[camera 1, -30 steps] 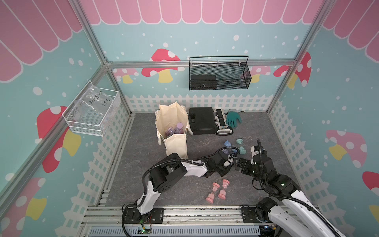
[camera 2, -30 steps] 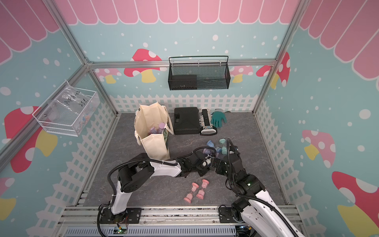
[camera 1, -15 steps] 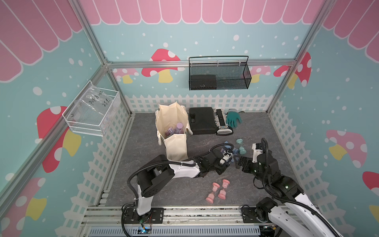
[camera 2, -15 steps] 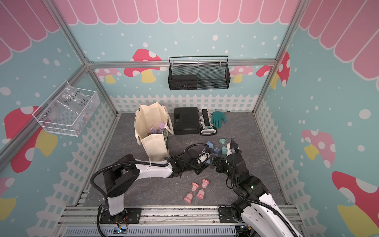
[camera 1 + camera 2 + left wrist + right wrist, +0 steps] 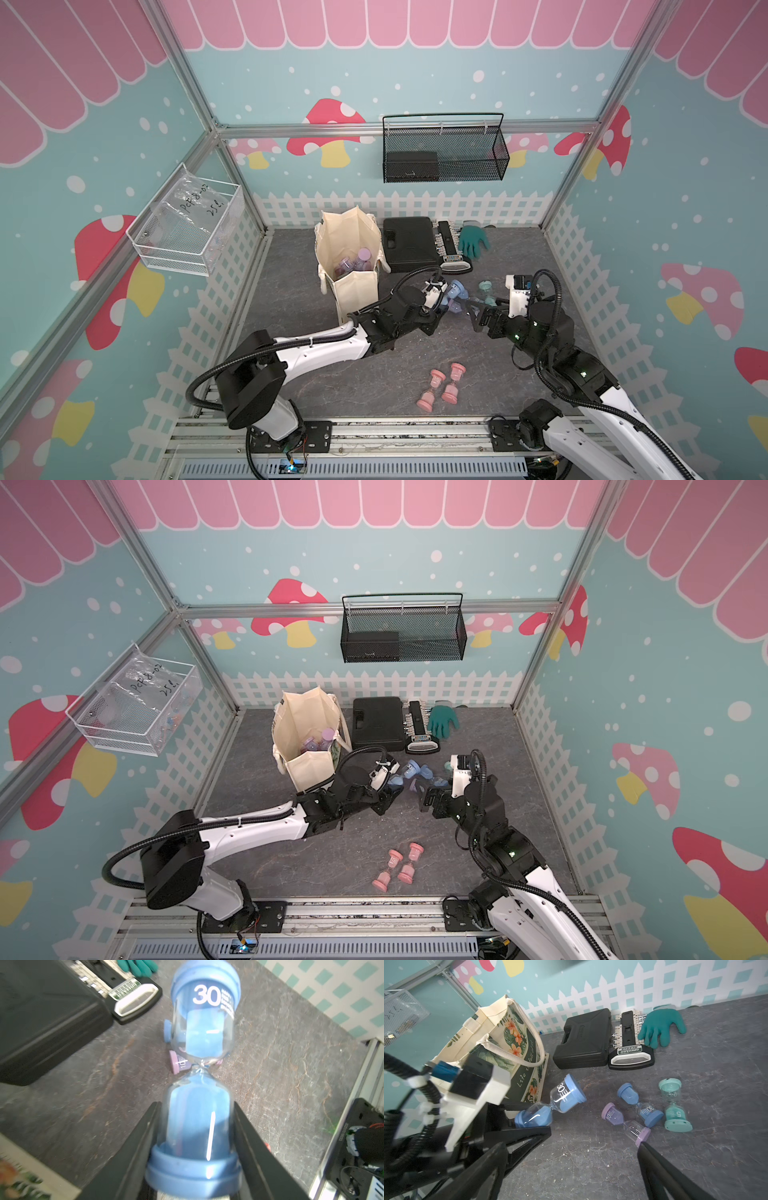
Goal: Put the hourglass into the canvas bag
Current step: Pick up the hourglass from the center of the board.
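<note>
Left pincer (image 5: 196, 1109) clamps blue hourglass (image 5: 204, 1043); arm outstretched near canvas bag (image 5: 356, 291).

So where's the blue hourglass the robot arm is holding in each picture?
In a top view: the blue hourglass is in the middle, between the two arms.
In a top view: same spot, just right of the canvas bag.
Left wrist view: it fills the centre, clamped in the left gripper.
Right wrist view: tilted, beside the bag.
Shared landmark: the black case.
</note>
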Controlling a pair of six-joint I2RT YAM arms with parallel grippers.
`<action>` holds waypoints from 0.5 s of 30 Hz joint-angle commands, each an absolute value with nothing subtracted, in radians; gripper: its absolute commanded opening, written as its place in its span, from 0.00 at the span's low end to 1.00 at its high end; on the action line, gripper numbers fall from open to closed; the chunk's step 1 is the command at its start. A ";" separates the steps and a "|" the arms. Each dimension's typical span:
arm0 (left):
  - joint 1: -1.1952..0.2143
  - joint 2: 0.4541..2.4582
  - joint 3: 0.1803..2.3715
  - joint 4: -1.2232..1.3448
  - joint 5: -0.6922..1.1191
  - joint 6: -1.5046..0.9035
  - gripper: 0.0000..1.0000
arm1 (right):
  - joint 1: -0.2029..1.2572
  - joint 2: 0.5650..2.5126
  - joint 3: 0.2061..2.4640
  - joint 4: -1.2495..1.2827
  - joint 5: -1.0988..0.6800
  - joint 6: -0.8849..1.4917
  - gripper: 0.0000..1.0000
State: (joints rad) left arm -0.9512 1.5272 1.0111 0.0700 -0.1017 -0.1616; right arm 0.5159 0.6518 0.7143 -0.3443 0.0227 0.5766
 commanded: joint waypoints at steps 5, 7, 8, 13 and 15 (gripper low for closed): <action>-0.927 1.365 1.103 -0.147 -0.205 -0.207 0.23 | 0.511 0.712 0.758 -0.178 -0.125 0.495 1.00; -0.916 1.334 1.130 -0.203 -0.232 -0.218 0.22 | 0.511 0.729 0.759 -0.134 -0.165 0.475 1.00; -0.912 1.320 1.143 -0.224 -0.246 -0.224 0.21 | 0.511 0.736 0.760 -0.118 -0.173 0.473 1.00; -0.902 1.260 1.213 -0.329 -0.343 -0.231 0.21 | 0.511 0.783 0.763 -0.002 -0.224 0.460 1.00; -0.902 1.249 1.245 -0.375 -0.403 -0.234 0.20 | 0.511 0.808 0.767 0.044 -0.249 0.450 1.00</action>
